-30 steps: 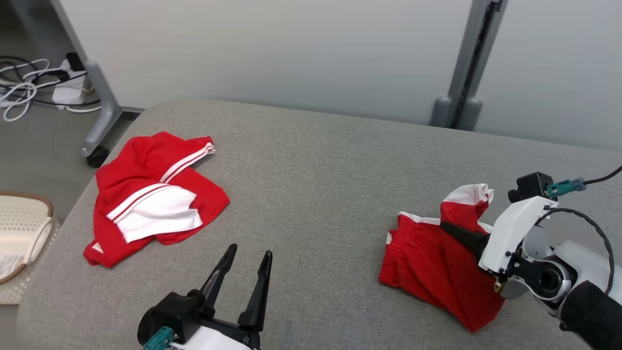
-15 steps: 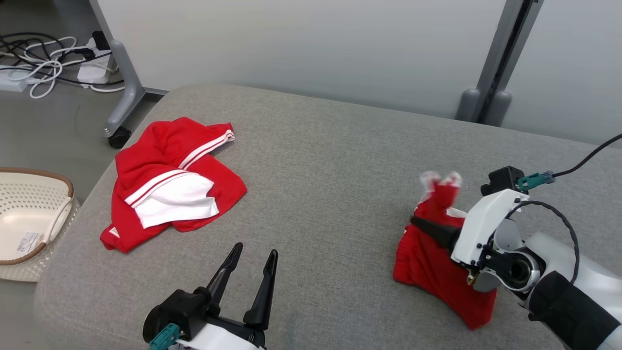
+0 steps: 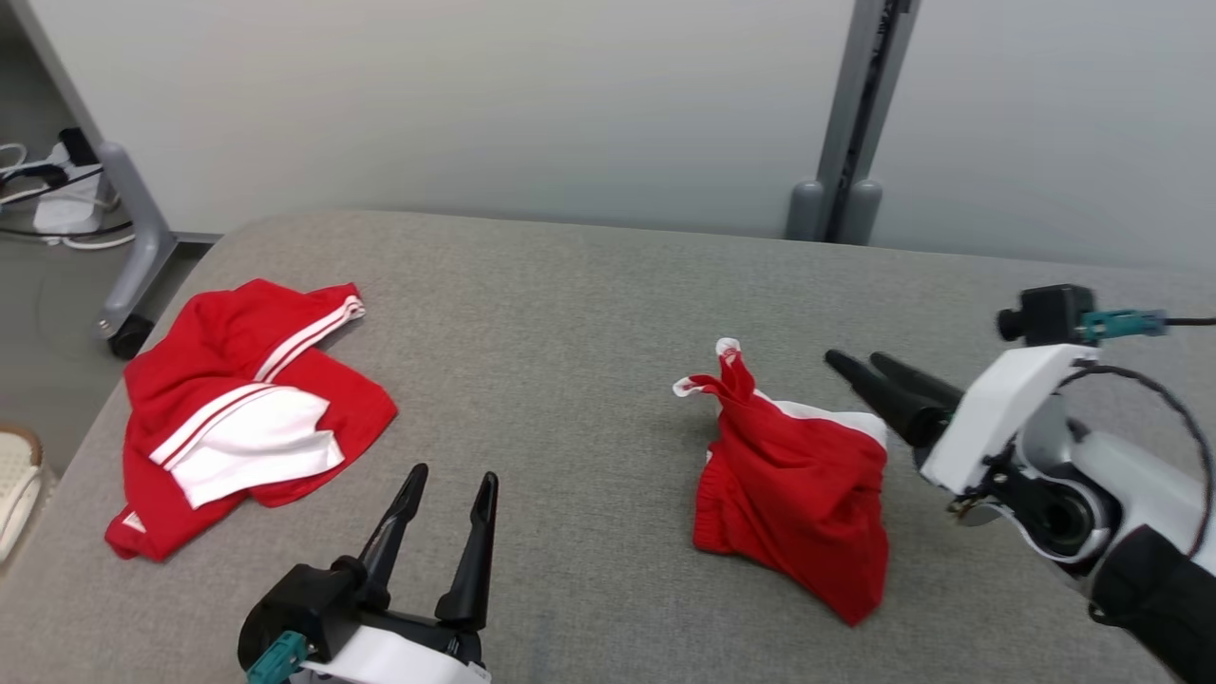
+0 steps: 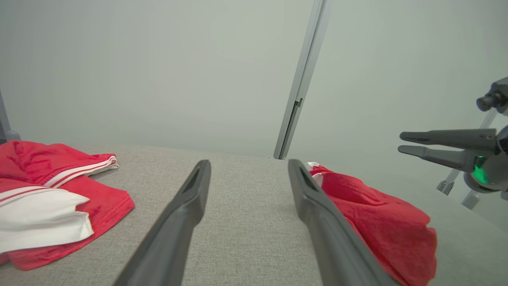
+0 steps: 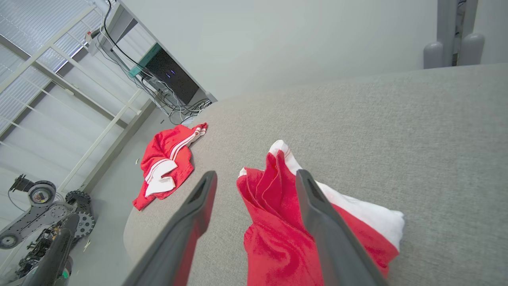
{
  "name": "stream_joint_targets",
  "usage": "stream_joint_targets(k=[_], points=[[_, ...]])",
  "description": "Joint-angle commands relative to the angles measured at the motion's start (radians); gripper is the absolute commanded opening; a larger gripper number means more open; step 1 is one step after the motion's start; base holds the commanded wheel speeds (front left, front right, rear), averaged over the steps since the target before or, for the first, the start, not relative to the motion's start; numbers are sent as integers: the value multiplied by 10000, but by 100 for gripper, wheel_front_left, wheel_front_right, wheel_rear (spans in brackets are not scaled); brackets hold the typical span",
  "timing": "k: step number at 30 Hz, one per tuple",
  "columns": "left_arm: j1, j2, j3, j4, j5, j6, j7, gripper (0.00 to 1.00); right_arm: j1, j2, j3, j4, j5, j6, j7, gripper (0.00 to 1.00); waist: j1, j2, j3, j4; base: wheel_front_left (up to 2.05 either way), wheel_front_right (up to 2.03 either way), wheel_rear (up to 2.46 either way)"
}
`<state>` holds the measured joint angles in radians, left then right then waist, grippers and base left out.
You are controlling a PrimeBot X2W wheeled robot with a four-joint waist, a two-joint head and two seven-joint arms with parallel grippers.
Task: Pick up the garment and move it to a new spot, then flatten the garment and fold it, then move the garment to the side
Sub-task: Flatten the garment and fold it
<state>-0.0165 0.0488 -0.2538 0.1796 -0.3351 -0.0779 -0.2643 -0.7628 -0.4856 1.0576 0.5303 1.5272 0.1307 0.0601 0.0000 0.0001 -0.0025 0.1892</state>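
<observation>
Found the crumpled red cloth garment with white trim (image 3: 788, 484) heaped on the grey woven-fabric padded surface (image 3: 570, 313), right of centre in the head view, with a twisted red-and-white peak standing up at its far left corner and a white band along its far edge. Saw the right gripper (image 3: 855, 359) just beside the heap's far right side, raised clear of the cloth, both long dark fingers pointing left across the surface. Judged that claw spread wide and holding nothing. Confirmed this from the right wrist view, the fingers well parted there and the red heap lying beyond them in the gap.

Found the left gripper (image 3: 454, 475) low near the front edge, left of centre, fingers pointing away from the robot. Judged it likewise spread and empty, touching neither piece of clothing.

Noted a second red garment with white side stripes and a white panel (image 3: 237, 408) lying loosely near the surface's left edge, well apart from the heap. Noted a grey metal post (image 3: 845, 123) against the pale wall behind. Saw a grey wheeled stand leg (image 3: 133, 247) and a white power strip with cables (image 3: 57, 190) on the floor at far left, and a pale basket with a brown rim (image 3: 14, 494) cut off at the left border. Made out, in the right wrist view, a dark tracked machine on the floor (image 5: 43, 214)
</observation>
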Motion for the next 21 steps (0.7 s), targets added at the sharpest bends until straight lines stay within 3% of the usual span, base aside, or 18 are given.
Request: stream_joint_targets(k=[1,11,18,19,20,21], points=[[52,35,127,-42,98,24,-1,100,207,-278,-106,-217,-115,3,-346,100,0,-1,-84,-241,0,0,0],[179,33,400,-279,108,-58,-1,100,1248,-1729,-627,-864,-521,3,-2510,100,0,-1,-111,-575,0,0,0],[51,35,202,-386,147,-83,0,100,1857,-1509,-673,-211,-283,3,-2870,100,0,-1,-64,-372,0,0,0],[27,33,164,-432,153,-87,-1,100,1865,-1463,-696,-19,-322,2,-2924,66,0,-1,-58,-321,0,0,0],[18,33,132,-474,156,-86,0,100,1878,-1407,-719,126,-391,3,-2962,0,0,-1,-50,-269,0,0,0],[25,33,109,-518,164,-81,-1,100,1882,-1339,-704,310,-486,3,-3015,0,0,-1,-42,-216,0,0,0]])
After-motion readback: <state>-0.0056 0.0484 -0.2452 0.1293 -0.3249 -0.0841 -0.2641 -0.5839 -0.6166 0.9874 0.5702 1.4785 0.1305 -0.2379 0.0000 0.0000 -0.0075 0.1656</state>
